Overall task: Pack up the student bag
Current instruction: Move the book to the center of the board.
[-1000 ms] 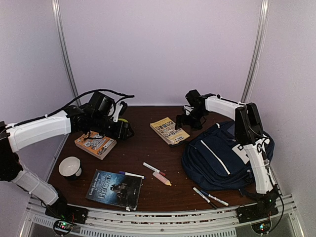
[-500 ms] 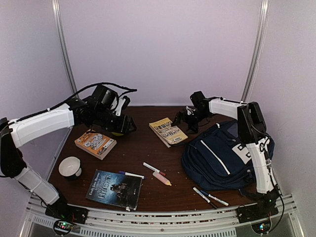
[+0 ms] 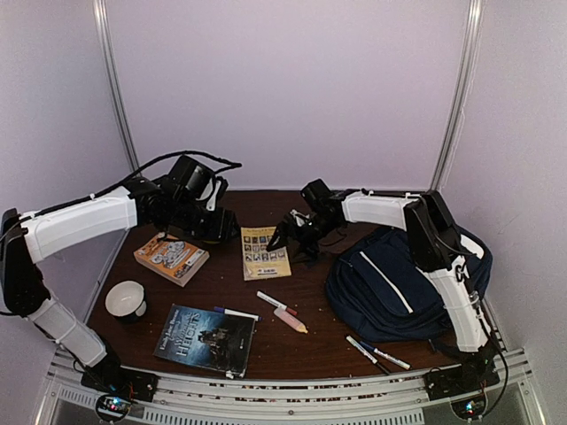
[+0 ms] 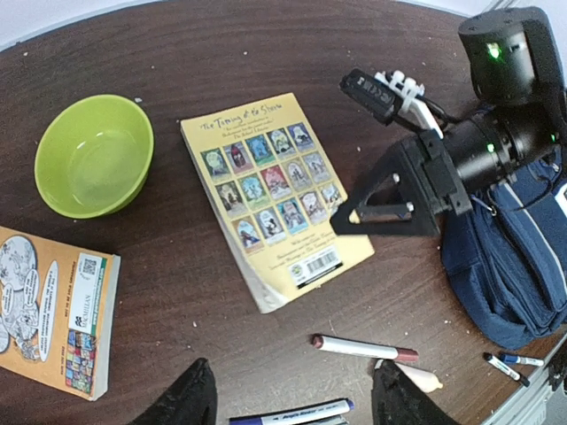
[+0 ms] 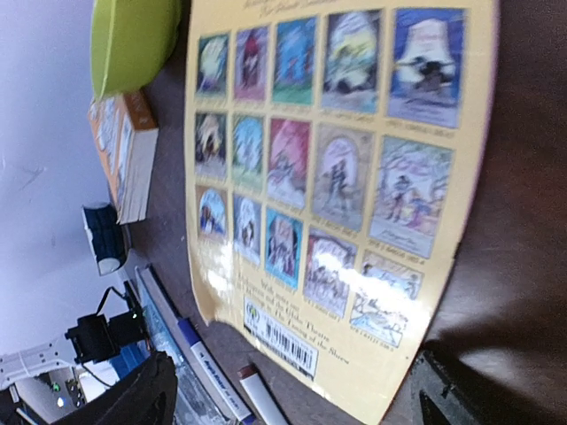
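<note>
Right tool (image 3: 288,239) hangs low over the yellow book (image 3: 265,252), fingers spread wide and gripping nothing; whether they touch the cover cannot be told. That book lies flat on the desk (image 3: 232,285), back cover up. To the right of this tool, close beside its wrist, the bag (image 3: 399,292) lies on the desk under the right arm. Left tool (image 4: 288,403) hovers higher, also released and empty. Below it and off to its left sit a green bowl (image 4: 93,155) and an orange book (image 4: 53,310); a red-capped marker (image 4: 363,348) lies near its right finger.
</note>
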`<state>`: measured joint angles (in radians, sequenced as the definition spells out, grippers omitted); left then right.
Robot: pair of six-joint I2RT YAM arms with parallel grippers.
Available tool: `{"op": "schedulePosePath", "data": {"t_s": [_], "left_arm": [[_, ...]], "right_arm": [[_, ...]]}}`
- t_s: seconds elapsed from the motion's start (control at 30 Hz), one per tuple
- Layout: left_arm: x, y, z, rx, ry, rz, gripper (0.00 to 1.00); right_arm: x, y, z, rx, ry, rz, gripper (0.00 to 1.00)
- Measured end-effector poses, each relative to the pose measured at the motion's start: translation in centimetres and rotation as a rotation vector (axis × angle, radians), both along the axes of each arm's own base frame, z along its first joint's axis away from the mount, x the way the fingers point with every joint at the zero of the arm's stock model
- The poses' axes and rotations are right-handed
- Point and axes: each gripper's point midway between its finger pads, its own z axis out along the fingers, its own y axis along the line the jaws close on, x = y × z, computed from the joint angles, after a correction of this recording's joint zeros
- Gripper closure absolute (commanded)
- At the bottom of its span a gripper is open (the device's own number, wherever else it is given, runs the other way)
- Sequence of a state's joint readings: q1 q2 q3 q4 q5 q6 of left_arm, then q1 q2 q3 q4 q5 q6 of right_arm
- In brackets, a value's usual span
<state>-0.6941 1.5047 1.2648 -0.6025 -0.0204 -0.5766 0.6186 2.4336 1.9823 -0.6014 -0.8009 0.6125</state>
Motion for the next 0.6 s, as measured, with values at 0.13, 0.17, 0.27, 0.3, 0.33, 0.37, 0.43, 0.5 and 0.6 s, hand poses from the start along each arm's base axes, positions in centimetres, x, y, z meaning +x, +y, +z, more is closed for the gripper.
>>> {"op": "schedulePosePath", "data": {"t_s": [0.13,0.17,0.27,0.3,0.33,0.37,0.43,0.5,0.6], "left_arm": [[0.3,-0.1,-1.1,-0.004,0.033,0.043,0.43],[0.4,-0.1,-1.4,-0.007,0.039,0.05,0.44],[0.5,-0.1,-3.0,-0.003,0.064,0.071,0.44],[0.6,-0.1,-3.5,0.005,0.074,0.079,0.44],[0.7,0.0,-4.1,0.015,0.083,0.091,0.45],[0.9,0.0,-4.6,0.023,0.09,0.1,0.45],[1.3,0.1,-5.9,0.052,0.107,0.123,0.53],[1.8,0.2,-7.2,0.084,0.126,0.146,0.67],[3.2,0.0,-8.9,0.132,0.152,0.161,0.75]], "right_arm": [[-2.8,2.2,-0.2,0.035,0.011,0.068,0.09],[-3.3,2.6,-0.1,0.039,0.01,0.082,0.1],[-4.5,3.3,0.0,0.051,0.008,0.117,0.11],[-4.6,3.3,0.0,0.05,0.003,0.122,0.1],[-4.7,3.2,0.1,0.049,-0.003,0.127,0.1],[-4.9,2.9,0.1,0.039,-0.012,0.13,0.1],[-5.4,1.8,0.2,-0.003,-0.03,0.132,0.09],[-5.9,0.1,0.3,-0.059,-0.047,0.129,0.09],[-6.2,-2.5,1.6,-0.094,-0.084,0.133,0.11]]}}
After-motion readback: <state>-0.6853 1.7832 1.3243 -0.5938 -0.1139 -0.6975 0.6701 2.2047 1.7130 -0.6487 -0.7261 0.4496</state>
